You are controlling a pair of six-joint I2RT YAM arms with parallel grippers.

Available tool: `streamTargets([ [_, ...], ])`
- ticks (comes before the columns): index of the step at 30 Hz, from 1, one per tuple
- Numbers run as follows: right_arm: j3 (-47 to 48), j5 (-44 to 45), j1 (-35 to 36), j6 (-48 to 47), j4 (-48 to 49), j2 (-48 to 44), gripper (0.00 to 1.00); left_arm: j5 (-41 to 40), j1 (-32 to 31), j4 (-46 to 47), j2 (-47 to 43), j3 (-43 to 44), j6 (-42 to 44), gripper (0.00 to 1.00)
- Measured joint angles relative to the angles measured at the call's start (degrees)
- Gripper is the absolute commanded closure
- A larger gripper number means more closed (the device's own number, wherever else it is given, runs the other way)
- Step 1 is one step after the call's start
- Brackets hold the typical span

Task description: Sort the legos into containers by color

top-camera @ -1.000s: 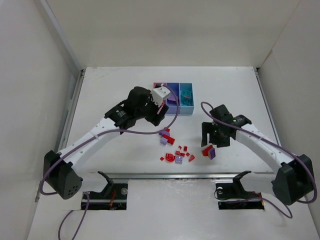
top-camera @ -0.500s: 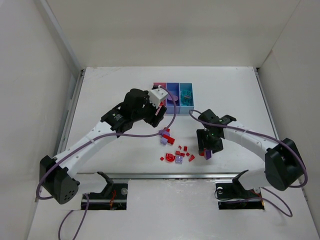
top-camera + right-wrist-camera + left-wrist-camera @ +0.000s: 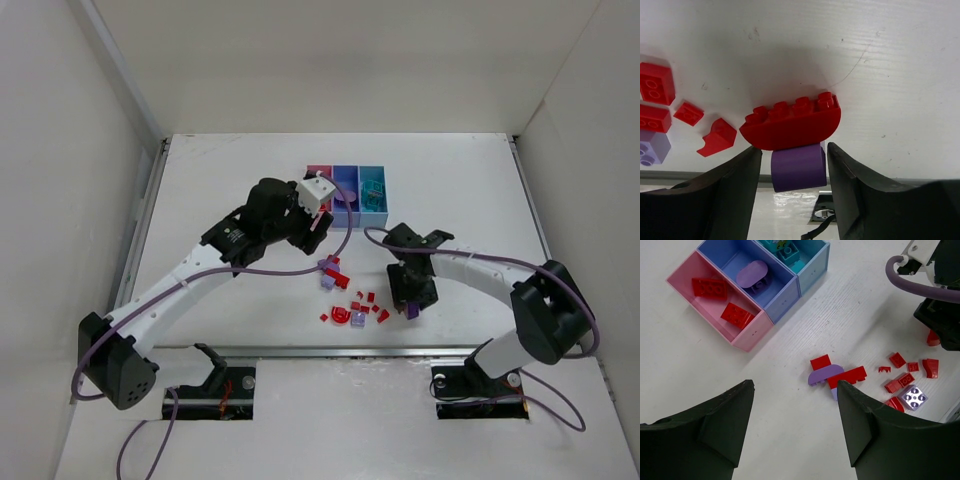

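Note:
The three joined containers (image 3: 346, 212) stand at mid-table: pink (image 3: 747, 337) with two red bricks (image 3: 710, 287), purple-blue (image 3: 782, 300) with a lilac oval (image 3: 751, 274), light blue (image 3: 815, 265) with teal pieces. My left gripper (image 3: 795, 390) hovers open over bare table, just left of a lilac half-round plate (image 3: 824, 375) and a red brick (image 3: 847, 376). My right gripper (image 3: 794, 148) is down at the table, jaws on either side of a purple block (image 3: 797, 167) stuck under a red curved brick (image 3: 792, 127). Slim gaps still show beside the block.
Several small red legos and a lilac square (image 3: 914, 397) lie scattered (image 3: 360, 308) between the two grippers. More red bits (image 3: 717, 136) sit just left of the right gripper. The table's near edge rail (image 3: 400, 350) runs close to the right gripper.
My right arm swung left and down onto the red and purple piece, and its jaws narrowed around the purple block. The left arm shifted slightly and then held still.

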Motion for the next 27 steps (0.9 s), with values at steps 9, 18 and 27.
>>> streamTargets([
  [9, 3.4, 2.5, 0.3, -2.0, 0.6, 2.7, 0.96, 0.0, 0.0, 0.0, -0.2, 0.0, 0.3, 0.36],
  [18, 5.5, 2.9, 0.4, -6.4, 0.4, 0.6, 1.0, 0.6, 0.0, -0.1, -0.3, -1.8, 2.1, 0.35],
  [27, 22.3, -7.9, 0.3, -16.6, 5.6, -5.8, 1.0, 0.8, 0.0, -1.9, -0.2, -3.2, 15.5, 0.51],
])
